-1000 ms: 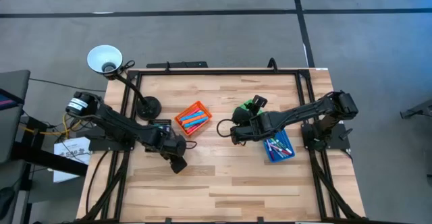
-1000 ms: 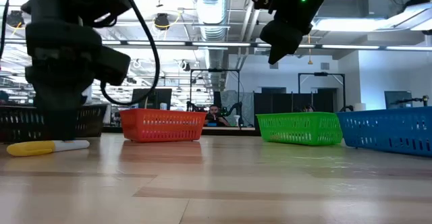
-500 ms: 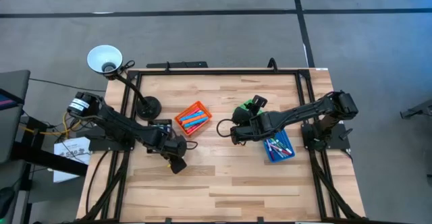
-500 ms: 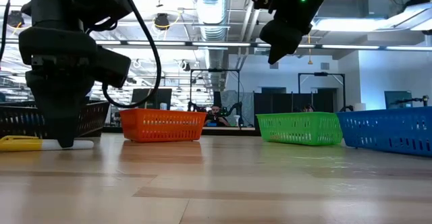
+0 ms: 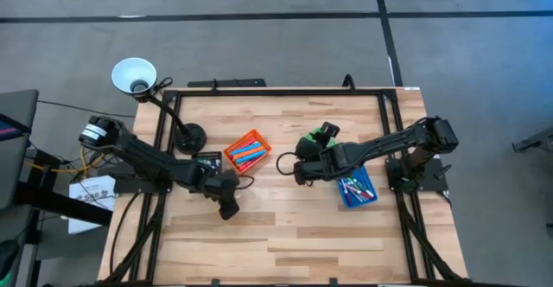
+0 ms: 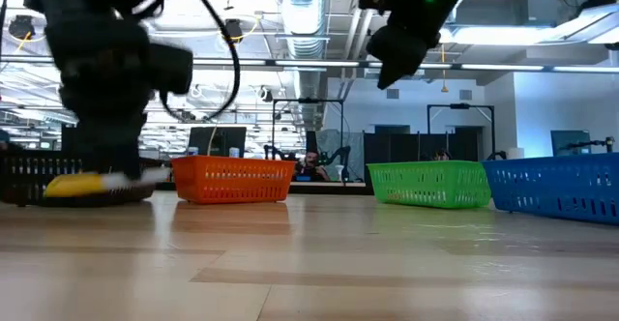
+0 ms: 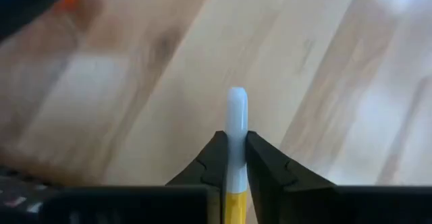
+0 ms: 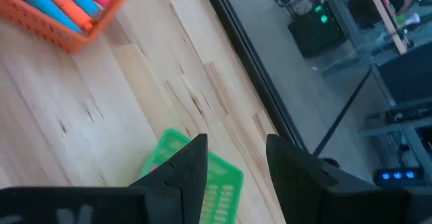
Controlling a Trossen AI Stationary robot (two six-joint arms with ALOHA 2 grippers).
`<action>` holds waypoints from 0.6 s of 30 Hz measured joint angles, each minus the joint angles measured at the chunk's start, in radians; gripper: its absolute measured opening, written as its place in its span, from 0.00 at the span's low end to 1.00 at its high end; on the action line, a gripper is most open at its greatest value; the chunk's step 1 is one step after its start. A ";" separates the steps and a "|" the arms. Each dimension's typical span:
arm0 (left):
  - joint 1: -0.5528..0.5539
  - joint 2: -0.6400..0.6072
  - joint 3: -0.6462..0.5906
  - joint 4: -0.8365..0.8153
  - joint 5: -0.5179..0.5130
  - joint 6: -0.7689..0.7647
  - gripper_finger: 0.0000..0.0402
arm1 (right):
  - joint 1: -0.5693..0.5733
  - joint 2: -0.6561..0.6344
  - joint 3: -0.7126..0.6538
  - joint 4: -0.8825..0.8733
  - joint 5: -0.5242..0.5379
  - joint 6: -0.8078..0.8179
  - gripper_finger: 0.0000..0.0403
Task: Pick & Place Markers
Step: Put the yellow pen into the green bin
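Note:
A marker [image 7: 236,126] with a white barrel and a yellow cap sits between the fingers of my left gripper [image 5: 226,207], near the table's left side in front of the black bin [image 5: 206,160]. In the low view the marker [image 6: 97,182] hangs just above the table. My right gripper [image 5: 289,170] hovers open and high over the table's middle, with nothing between its fingers [image 8: 192,163]. Other markers lie in the orange bin [image 5: 246,151] and the blue bin [image 5: 356,188]. My left gripper pinches the marker between its two fingers on the white barrel next to the yellow cap [image 7: 235,166]. The fingers slant down from above and lie across the marker. The marker is lifted clear of the table, nearly level, its white end [image 6: 140,175] a little higher.
A green bin [image 5: 318,138] stands just behind my right gripper. A lamp with a white shade [image 5: 134,75] has its base [image 5: 190,136] at the table's far left. Bare wood lies along the table's near half.
My left gripper has shut on the yellow-capped marker, which lay on the table, and has risen a little while rolling slightly. The marker now hangs clear of the wood, its white end tipped up. My right gripper has kept still.

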 joint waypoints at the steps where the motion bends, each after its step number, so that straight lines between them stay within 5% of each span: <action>1: -0.001 -0.020 0.000 0.004 -0.022 0.001 0.09 | 0.002 0.000 0.000 0.023 0.001 -0.020 0.35; 11: -0.001 -0.223 0.002 0.073 -0.286 0.203 0.10 | 0.129 -0.024 0.000 0.047 0.114 -0.185 0.35; 18: 0.005 -0.271 0.003 0.312 -0.424 0.496 0.11 | 0.269 -0.215 -0.051 0.006 0.160 -0.223 0.35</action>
